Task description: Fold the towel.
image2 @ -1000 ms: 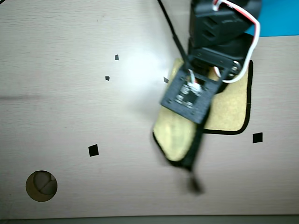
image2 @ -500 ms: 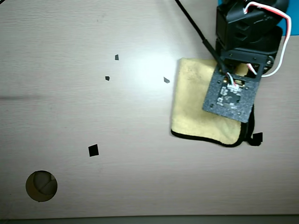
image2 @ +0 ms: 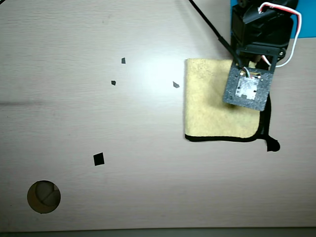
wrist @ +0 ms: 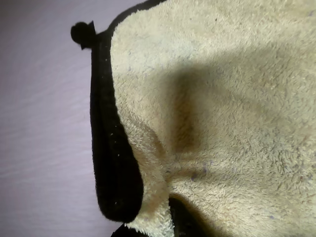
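The towel (image2: 212,106) lies doubled over on the right part of the bench (image2: 98,123) in the overhead view, black trim along its lower and right edges, under the arm. It looks light, soft and floppy, best pinched at a trimmed corner near the loop (wrist: 83,33). The tool is clenched.

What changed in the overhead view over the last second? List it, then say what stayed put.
The arm swung right and toward the top edge, carrying the towel's lifted left half over. The towel now lies flat as a folded rectangle, its loop at the lower right. The end effector stayed shut. Unchanged: the black table marks and the round hole.
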Robot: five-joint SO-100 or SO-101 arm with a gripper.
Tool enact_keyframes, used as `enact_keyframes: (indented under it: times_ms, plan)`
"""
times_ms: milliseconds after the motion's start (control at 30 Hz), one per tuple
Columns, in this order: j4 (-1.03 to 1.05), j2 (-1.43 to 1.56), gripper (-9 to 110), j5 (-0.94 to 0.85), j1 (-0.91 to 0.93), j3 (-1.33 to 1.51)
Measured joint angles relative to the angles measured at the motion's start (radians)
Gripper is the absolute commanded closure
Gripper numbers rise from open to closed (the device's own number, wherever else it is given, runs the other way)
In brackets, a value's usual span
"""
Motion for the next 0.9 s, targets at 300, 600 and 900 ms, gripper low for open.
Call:
enact_keyframes:
  times_ms: [300,600,900]
  plan:
    - [0.069,-0.072,93,0.078,-0.037,-0.057]
    - [0.178,-0.120,88,0.081,-0.006,-0.169]
    - [0.357,-0.120,88,0.146,-0.061,-0.387]
